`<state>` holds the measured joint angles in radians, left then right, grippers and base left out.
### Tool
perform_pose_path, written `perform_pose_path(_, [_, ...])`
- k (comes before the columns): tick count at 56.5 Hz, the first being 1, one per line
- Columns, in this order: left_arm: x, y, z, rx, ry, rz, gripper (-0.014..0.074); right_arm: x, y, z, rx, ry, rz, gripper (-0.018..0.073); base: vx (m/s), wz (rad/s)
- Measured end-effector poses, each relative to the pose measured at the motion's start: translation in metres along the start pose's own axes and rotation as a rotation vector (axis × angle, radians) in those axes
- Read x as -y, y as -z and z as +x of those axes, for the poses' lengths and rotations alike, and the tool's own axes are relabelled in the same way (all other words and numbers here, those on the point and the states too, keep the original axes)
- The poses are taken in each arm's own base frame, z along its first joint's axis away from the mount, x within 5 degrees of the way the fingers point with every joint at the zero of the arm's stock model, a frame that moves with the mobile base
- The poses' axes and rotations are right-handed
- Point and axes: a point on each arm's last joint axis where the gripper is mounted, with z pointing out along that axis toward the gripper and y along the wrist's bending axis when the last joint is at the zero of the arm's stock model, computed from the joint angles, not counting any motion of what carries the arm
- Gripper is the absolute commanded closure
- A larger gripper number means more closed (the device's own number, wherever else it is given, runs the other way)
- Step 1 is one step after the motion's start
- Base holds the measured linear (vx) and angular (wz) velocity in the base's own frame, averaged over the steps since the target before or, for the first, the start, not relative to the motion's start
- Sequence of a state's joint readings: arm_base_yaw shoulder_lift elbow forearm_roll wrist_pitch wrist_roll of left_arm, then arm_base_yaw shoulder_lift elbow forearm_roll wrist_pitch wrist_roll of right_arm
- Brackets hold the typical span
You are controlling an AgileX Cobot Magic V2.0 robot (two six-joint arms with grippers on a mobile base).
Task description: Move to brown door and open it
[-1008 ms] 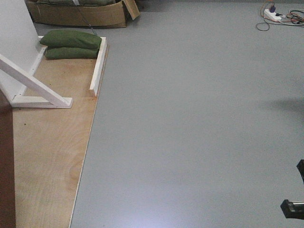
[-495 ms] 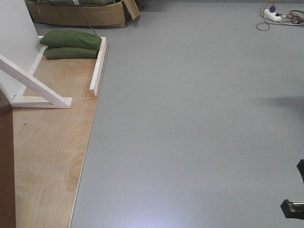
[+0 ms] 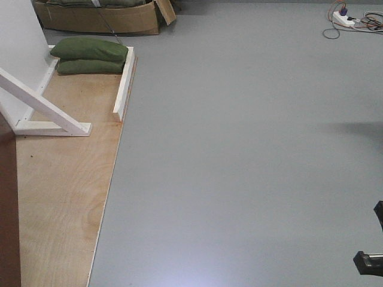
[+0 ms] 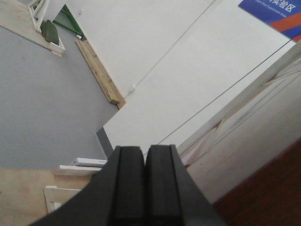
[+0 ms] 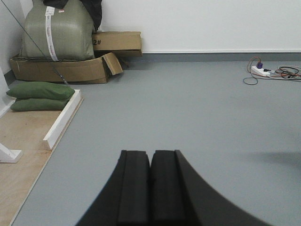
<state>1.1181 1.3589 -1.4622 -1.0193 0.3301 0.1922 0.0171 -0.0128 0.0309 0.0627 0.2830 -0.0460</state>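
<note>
Brown door of glossy reddish wood (image 3: 7,227) shows in the front view only as a dark strip at the left edge, beside the pale plywood floor sheet (image 3: 60,197) and the white wooden brace (image 3: 45,110). Swing the base left until the door faces you; its handle and lock plate are out of frame, so don't reach yet. The black part at lower right (image 3: 368,262) is cut off and can't be identified.

In the left wrist view, your left gripper (image 4: 143,153) has its pads pressed together on nothing; the door fills just the lower right corner. Part the pads before you go for the lever.

In the right wrist view, your right gripper (image 5: 150,157) is likewise closed and empty, pointing over grey floor (image 5: 188,108) towards a brown cardboard box (image 5: 66,69). No door shows there.
</note>
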Motion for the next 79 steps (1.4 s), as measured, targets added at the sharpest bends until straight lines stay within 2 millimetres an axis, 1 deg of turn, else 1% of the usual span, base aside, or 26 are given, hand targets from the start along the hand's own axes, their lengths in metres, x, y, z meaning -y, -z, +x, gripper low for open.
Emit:
perform_pose_path(13, [0.007,0.005,0.004,-0.083,0.038,0.043,0.0603,0.000,0.000,0.000,0.000,0.000,0.000,0.0559,0.00,0.00])
perform_pose_path(23, [0.017,0.015,0.007,-0.139,0.030,0.082,0.0603,0.000,0.000,0.000,0.000,0.000,0.000,0.0559,0.00,0.00])
perform_pose_path(28, [0.024,0.022,0.004,-0.100,0.032,0.100,0.0603,0.000,0.000,0.000,0.000,0.000,0.000,0.0559,0.00,0.00])
perform_pose_path(32, [0.028,0.027,-0.004,-0.022,0.034,0.102,0.0603,0.000,0.000,0.000,0.000,0.000,0.000,0.0559,0.00,0.00])
perform_pose_path(37, [0.029,0.030,-0.013,0.072,0.042,0.090,0.0603,0.000,0.000,0.000,0.000,0.000,0.000,0.0559,0.00,0.00])
perform_pose_path(42, [0.026,0.028,-0.017,0.119,0.049,0.077,0.0603,0.000,0.000,0.000,0.000,0.000,0.000,0.0559,0.00,0.00])
perform_pose_path(45, [0.024,0.025,-0.018,0.132,0.054,0.069,0.0603,0.000,0.000,0.000,0.000,0.000,0.000,0.0559,0.00,0.00])
perform_pose_path(49, [0.021,0.016,-0.020,0.136,0.057,0.063,0.0603,0.000,0.000,0.000,0.000,0.000,0.000,0.0559,0.00,0.00])
perform_pose_path(56, [0.020,-0.012,-0.022,0.079,0.054,0.080,0.0603,0.000,0.000,0.000,0.000,0.000,0.000,0.0559,0.00,0.00])
perform_pose_path(63, [0.024,-0.038,-0.023,-0.024,0.027,0.127,0.0603,0.000,0.000,0.000,0.000,0.000,0.000,0.0559,0.00,0.00])
perform_pose_path(71, [0.031,-0.053,-0.021,-0.130,-0.007,0.182,0.0603,0.000,0.000,0.000,0.000,0.000,0.000,0.0559,0.00,0.00])
perform_pose_path(76, [0.034,-0.059,-0.014,-0.203,-0.020,0.207,0.0603,0.000,0.000,0.000,0.000,0.000,0.000,0.0559,0.00,0.00])
perform_pose_path(79, [0.037,-0.063,-0.007,-0.239,-0.023,0.221,0.0603,0.000,0.000,0.000,0.000,0.000,0.000,0.0559,0.00,0.00])
